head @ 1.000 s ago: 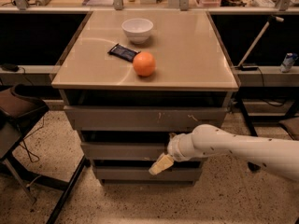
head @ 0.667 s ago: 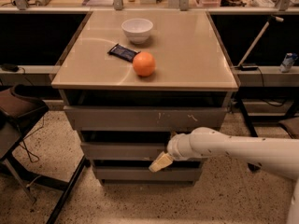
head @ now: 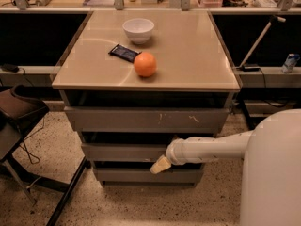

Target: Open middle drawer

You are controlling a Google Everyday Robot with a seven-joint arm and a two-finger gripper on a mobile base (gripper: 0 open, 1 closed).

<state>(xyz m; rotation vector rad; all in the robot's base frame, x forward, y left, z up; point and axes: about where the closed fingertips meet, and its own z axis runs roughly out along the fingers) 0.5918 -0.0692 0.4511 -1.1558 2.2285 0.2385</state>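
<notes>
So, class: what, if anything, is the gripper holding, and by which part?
Cannot be told: the gripper is at the middle drawer, by its lower edge.

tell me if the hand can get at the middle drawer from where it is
Probably yes: the hand hangs at the lower right edge of the middle drawer, in front of the cabinet, and nothing stands between them.

claw (head: 160,165) at middle drawer (head: 122,152), arm (head: 211,149) hiding its right end
</notes>
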